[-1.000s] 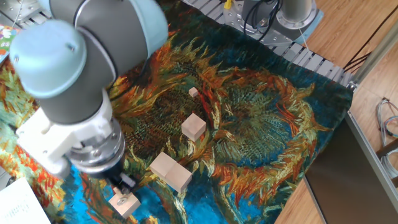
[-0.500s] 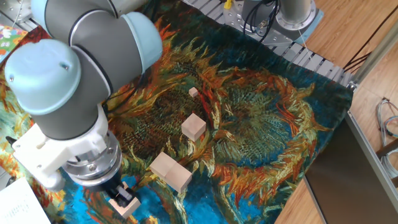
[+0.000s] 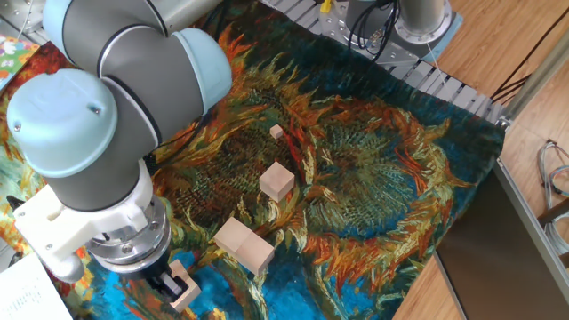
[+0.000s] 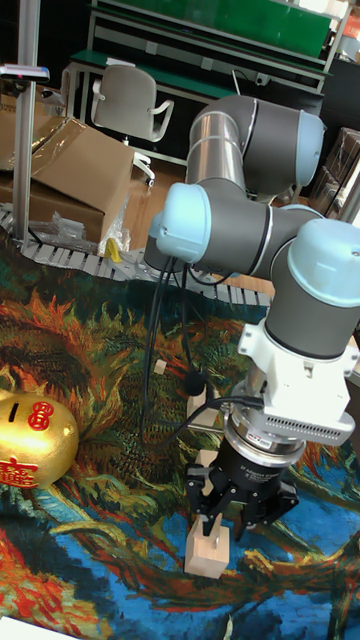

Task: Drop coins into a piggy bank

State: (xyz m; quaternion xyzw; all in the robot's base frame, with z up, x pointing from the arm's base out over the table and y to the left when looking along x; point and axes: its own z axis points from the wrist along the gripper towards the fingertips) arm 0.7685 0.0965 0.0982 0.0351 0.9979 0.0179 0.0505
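Claw (image 4: 212,513) sits at the wooden block (image 4: 207,552), grip unclear; the coin must go to the piggy bank (image 4: 35,440).

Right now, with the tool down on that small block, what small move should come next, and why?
Probably close the tool gently. Its fingertips sit on the wooden block, a coin shows there, and I cannot tell whether anything is gripped. The piggy bank stands apart, so lifting now risks leaving empty.
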